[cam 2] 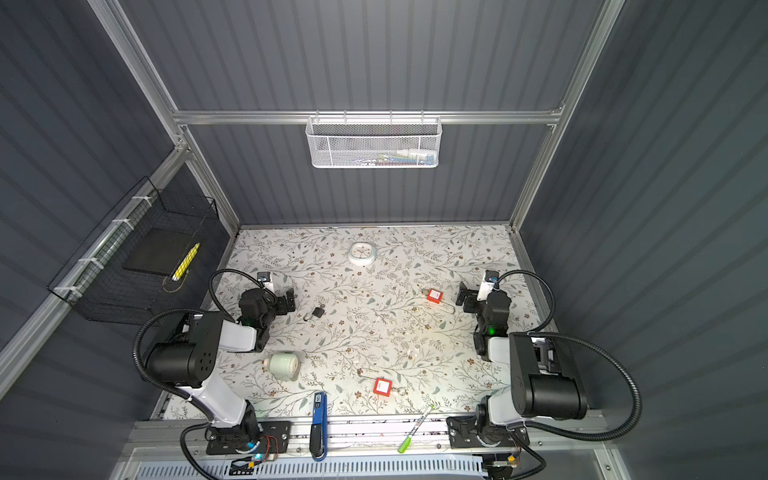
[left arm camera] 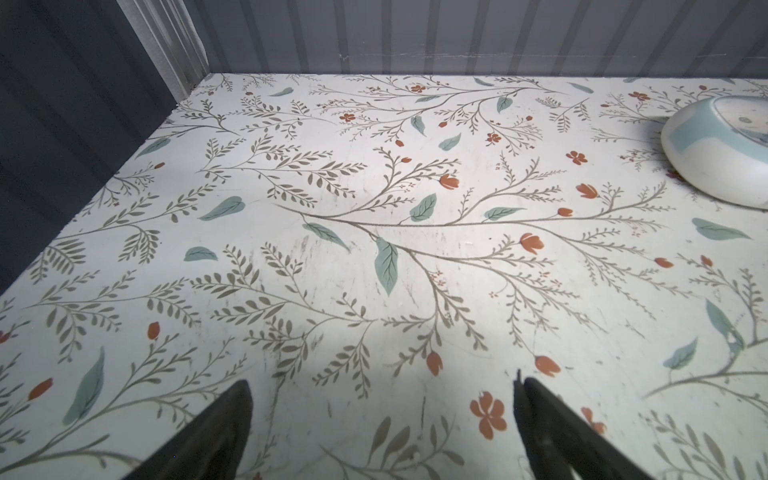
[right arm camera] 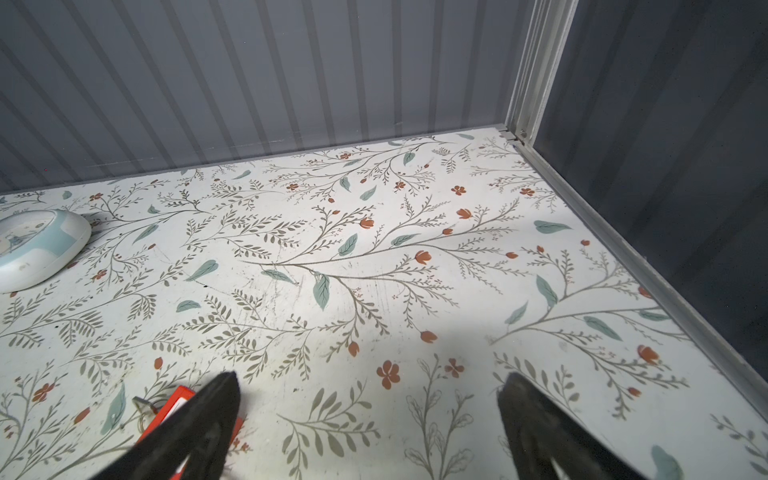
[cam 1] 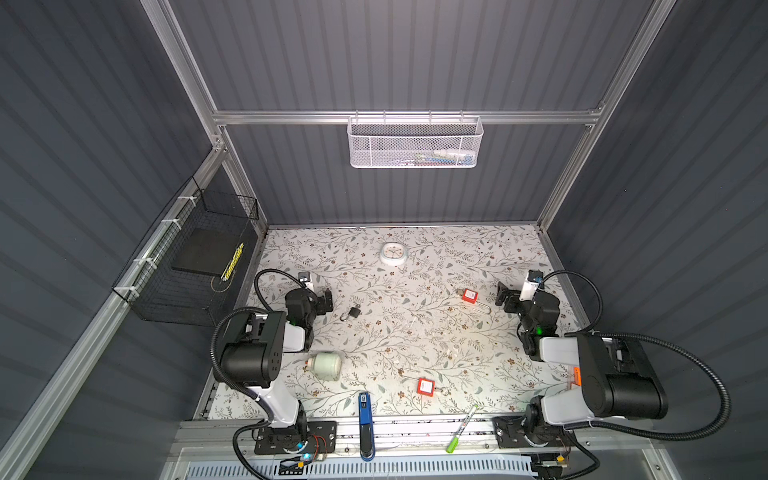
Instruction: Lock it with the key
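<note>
Left wrist view: the left gripper gapes empty over bare mat. In both top views a wire basket at left holds a dark slab. A black padlock lies near that gripper, the front red padlock near the mat's edge, and the rear red padlock beside the spread, empty right gripper.

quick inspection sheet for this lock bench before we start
surface: floral table, scuffed
job's things: far red padlock, near red padlock, black padlock, all lying loose
clutter: clock, jar on its side, blue tool, green marker
hands: left hand, right hand both open, holding nothing
cables: black conduit loops off each arm, clear of the padlocks
surroundings: white mesh basket hung at the back, black wire basket at the left
</note>
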`<state>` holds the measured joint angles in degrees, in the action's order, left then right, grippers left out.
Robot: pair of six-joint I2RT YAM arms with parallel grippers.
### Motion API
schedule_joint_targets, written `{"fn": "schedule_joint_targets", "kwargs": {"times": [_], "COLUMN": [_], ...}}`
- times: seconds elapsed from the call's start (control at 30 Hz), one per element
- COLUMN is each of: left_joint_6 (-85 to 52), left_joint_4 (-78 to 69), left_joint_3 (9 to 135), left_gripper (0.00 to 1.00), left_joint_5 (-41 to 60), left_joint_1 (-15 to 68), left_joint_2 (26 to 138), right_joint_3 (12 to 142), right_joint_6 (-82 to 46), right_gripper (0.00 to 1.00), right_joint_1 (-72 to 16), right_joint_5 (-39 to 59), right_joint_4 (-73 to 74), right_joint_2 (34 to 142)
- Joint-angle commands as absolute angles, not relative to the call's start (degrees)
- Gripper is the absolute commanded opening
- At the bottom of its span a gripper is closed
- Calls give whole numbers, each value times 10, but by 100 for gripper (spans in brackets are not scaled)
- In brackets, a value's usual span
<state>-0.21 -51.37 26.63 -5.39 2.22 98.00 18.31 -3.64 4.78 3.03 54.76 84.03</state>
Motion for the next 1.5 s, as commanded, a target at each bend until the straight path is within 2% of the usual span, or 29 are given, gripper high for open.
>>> {"fn": "schedule_joint_targets", "kwargs": {"times": [0.0,0.43,0.63,0.8,0.97,1.07,1.2,1.47], "left_joint_6": [9,-1,-16,-39,-102,-112,-111,-122], "left_joint_4": [-516,-505,-285,-103,103,192,235,231], "left_joint_3": [275,277,360,439,532,571,584,595], "left_gripper": [100,100,100,100,100,100,100,100], "left_joint_5": [-60,-83,-118,-102,-45,-6,30,84], "left_joint_1": [25,24,26,27,28,47,94,127], "left_joint_2": [984,966,874,820,819,851,873,930], "right_joint_3": [187,187,198,265,305,322,341,328], "right_joint_6": [-37,-37,-17,15,33,-16,-91,-185], "right_gripper": [99,99,99,99,99,99,99,99], "right_joint_1": [47,47,44,-1,-69,-97,-130,-180], "right_joint_5": [26,26,69,48,53,46,96,88], "right_joint_4": [553,553,520,321,240,215,171,150], "right_joint_2": [834,834,816,727,670,654,661,686]}}
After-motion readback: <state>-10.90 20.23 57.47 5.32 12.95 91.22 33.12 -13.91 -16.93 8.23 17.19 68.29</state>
